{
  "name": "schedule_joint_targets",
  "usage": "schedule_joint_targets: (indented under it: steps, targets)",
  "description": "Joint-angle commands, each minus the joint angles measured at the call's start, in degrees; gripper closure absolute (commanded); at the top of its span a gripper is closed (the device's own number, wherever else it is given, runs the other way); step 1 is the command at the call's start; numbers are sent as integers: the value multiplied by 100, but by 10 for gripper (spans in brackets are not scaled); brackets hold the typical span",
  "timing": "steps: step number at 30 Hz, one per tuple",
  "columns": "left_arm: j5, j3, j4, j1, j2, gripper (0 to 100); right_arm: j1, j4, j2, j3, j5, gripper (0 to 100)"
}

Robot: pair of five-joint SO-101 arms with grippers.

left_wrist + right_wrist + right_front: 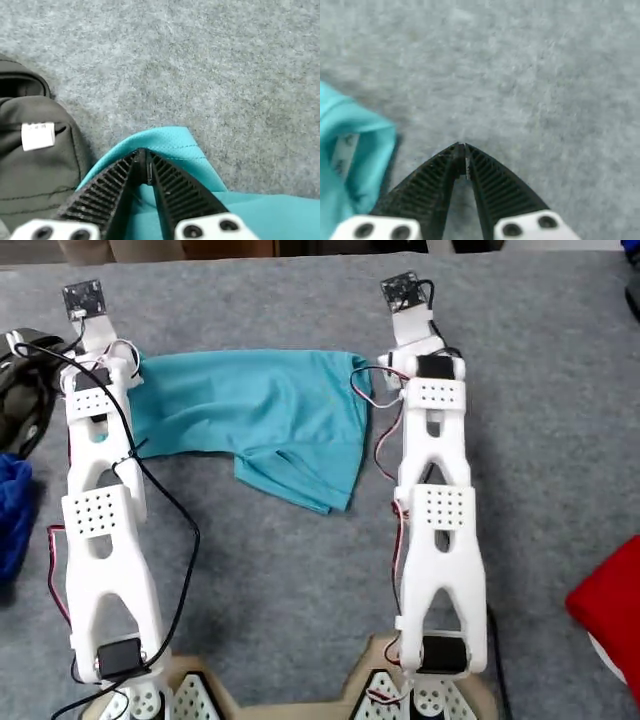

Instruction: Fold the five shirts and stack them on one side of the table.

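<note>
A teal shirt [250,410] lies partly folded on the grey table, between the two arms at the far side. My left gripper [128,368] sits at the shirt's left edge. In the left wrist view its gripper [145,161] is shut, with a corner of the teal shirt [172,145] lying under the fingertips. My right gripper [461,156] is shut on nothing and rests over bare cloth just past the shirt's right corner [350,145]. In the high view the right gripper [405,352] stands beside that corner.
A dark olive garment [25,390] with a white label [37,136] lies at the left edge, beside the left gripper. A blue shirt [12,510] lies below it. A red shirt [610,610] sits at the right edge. Open grey table [270,580] lies between the arms.
</note>
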Motion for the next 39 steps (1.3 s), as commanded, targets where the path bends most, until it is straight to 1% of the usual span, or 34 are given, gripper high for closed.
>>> schedule_joint_targets:
  steps: [1,4,7,10,16,21,25,27,29,32,34,39]
  targets:
    - [44,-343,35,70,-127,977,-189,677,-558,-831,-501,991]
    - [44,-431,26,141,-127,977,-681,1178,-681,-1226,-976,991]
    - [44,-633,35,193,-127,977,-1218,1389,-743,-1244,-1011,991]
    - [44,-668,35,264,-127,977,-1552,1530,-884,-1244,-1037,991]
    - [44,-677,448,281,-119,978,-1851,1723,-1051,-1244,-1029,991]
    - [44,-642,475,246,-84,979,-2141,1864,-1024,-1226,-1037,991]
    - [44,-677,475,264,-84,979,-2360,1565,-532,-831,-993,990]
    - [44,-677,475,273,-84,979,-2308,1354,-189,-673,-976,990]
    - [44,-677,475,281,-92,979,-2070,1512,-40,-725,-914,990]
    - [44,-677,475,273,-84,979,-1701,1996,-145,-708,-958,991]
    - [44,-668,475,255,-84,979,-1393,2075,-242,-541,-1160,991]
    - [44,-677,475,229,-101,979,-725,2268,-532,-31,-1213,991]
